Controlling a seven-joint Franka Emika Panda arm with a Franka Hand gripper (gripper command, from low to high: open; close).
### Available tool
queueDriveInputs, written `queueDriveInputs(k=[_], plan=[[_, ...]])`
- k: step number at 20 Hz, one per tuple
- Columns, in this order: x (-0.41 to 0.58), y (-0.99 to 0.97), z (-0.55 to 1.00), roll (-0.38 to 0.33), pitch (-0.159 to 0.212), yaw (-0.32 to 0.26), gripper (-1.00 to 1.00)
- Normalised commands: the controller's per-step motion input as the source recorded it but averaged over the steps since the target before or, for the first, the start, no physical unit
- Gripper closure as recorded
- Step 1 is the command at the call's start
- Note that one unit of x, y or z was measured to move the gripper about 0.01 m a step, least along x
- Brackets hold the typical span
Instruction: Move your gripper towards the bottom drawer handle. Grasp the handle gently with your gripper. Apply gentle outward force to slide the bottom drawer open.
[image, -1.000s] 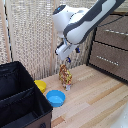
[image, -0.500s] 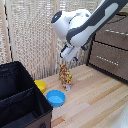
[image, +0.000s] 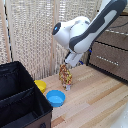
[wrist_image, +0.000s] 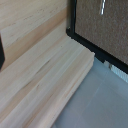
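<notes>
The dark brown dresser stands at the exterior view's right. Its bottom drawer (image: 114, 65) is shut, with the silver bar handle (image: 106, 58) across its front. My gripper (image: 71, 61) ends the bulky white arm near the middle of the view. It hangs over the wooden table, well to the left of the handle and apart from it. Its fingers are too small and blurred to tell open from shut. The wrist view shows part of the drawer and the handle at the top, wood boards and a dark sliver at the edge.
A patterned brown object (image: 65, 76) stands just below the gripper. A blue bowl (image: 56, 98) and a yellow bowl (image: 40, 85) lie beside a big black bin (image: 20, 97). A bamboo screen (image: 35, 35) backs the table. A black-framed speckled panel (wrist_image: 102, 30) shows in the wrist view.
The arm has sunk a little and shifted slightly toward the exterior view's right. The dresser and the other objects have not moved.
</notes>
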Motion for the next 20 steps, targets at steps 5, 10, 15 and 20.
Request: queueDriveInputs(k=[5, 10, 15, 20], plan=[[0.302, -0.59, -0.04, -0.211, -0.032, 0.0, -1.0], [0.446, -0.55, -0.01, -0.208, 0.028, 0.0, -1.0], [0.309, -0.48, -0.08, -0.166, 0.089, 0.0, -1.0], [0.183, -0.32, -0.29, -0.24, 0.081, 0.012, -1.0]])
